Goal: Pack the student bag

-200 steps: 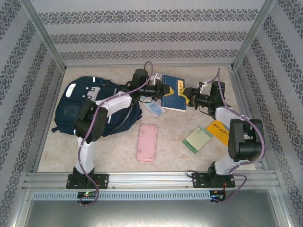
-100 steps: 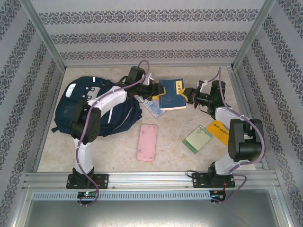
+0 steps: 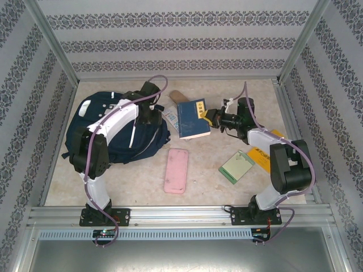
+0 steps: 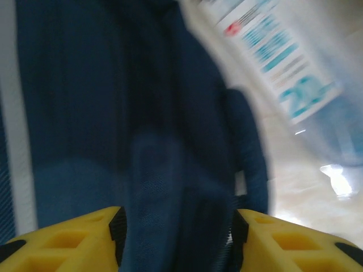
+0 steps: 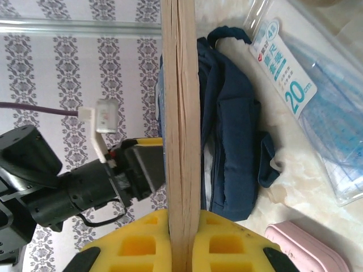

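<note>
At the near edge of the worktop (image 3: pixel 142 190) stand the two arm bases. Just beyond them a pink case (image 3: pixel 176 170) lies flat in the middle, its long side running near to far. To its right lie a green notebook (image 3: pixel 236 166) and a yellow book (image 3: pixel 262 154), touching or overlapping at one corner.

Farther back, the bag (image 3: pixel 110 133) lies on the left half of the worktop, its right edge close to the case. The left arm (image 3: pixel 93 156) arches over it from the near side, and the left jaws hang above its far right edge. In the left wrist view, which is blurred, the yellow fingers (image 4: pixel 62 238) stand spread with nothing between them; navy fabric of the bag (image 4: pixel 113 113) lies below.

Right of the bag, a blue book (image 3: pixel 191 119) is held by the right arm (image 3: pixel 286 164), which reaches in from the right. The right wrist view shows the right jaws pressed on the book's page edge (image 5: pixel 180 113), one yellow finger (image 5: pixel 130 246) on each side. Past the book there, the bag (image 5: pixel 232 147) lies on the worktop with a clear packet (image 5: pixel 317 113) printed in teal beside it.

From above, the packet (image 3: pixel 170 116) sits between bag and book. A tan thing (image 3: pixel 176 94) lies just behind the book; what it is I cannot tell.
</note>
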Action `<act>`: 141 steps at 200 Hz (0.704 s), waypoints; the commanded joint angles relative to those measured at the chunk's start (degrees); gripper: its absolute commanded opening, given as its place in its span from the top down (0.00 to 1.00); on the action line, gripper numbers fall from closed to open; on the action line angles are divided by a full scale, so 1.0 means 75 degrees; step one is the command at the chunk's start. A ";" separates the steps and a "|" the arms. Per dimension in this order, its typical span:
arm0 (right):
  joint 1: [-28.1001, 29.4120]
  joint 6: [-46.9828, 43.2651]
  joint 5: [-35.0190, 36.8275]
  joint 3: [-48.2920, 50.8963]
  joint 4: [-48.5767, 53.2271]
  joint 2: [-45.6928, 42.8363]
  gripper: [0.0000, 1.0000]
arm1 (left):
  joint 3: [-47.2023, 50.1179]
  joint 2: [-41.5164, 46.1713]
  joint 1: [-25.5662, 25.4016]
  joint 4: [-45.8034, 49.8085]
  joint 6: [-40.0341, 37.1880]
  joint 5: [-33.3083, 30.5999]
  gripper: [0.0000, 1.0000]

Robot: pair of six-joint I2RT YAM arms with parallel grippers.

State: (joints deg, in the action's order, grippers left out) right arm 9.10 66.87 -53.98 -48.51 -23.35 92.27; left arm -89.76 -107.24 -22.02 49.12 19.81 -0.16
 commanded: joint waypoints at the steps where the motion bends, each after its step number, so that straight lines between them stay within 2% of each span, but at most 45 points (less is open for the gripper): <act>1: 0.0153 -0.0234 0.0200 -0.0370 -0.0156 0.0159 1.00 | 0.0253 -0.0046 -0.0134 0.0646 -0.0595 -0.1211 0.44; 52: 0.0429 -0.0273 0.0258 -0.0581 -0.0109 0.0306 1.00 | 0.0590 -0.0433 -0.0151 0.0495 -0.0958 -0.1734 0.45; 76: 0.0496 -0.0276 0.0315 -0.0589 -0.0076 0.0297 1.00 | 0.0720 -0.0619 -0.0149 0.0387 -0.1026 -0.1690 0.48; 85: 0.0524 -0.0267 0.0352 -0.0596 -0.0085 0.0279 1.00 | 0.0725 -0.0685 -0.0147 0.0377 -0.1035 -0.1672 0.55; 107: 0.0611 -0.0237 0.0484 -0.0614 -0.0062 0.0206 1.00 | 0.0643 -0.0576 -0.0155 0.0430 -0.1014 -0.1734 0.85; 121: 0.0705 -0.0250 0.0654 -0.0634 -0.0016 0.0155 1.00 | 0.0510 -0.0353 -0.0144 0.0494 -0.0961 -0.1865 1.00; 141: 0.0943 -0.0262 0.0978 -0.0650 -0.0061 0.0163 1.00 | 0.0131 -0.0018 -0.0105 0.0684 -0.0954 -0.1896 1.00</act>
State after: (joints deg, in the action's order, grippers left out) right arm 14.09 66.02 -49.41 -51.27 -22.33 94.45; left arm -85.32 -111.44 -23.18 51.27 13.41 -11.73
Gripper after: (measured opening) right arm 0.113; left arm 0.061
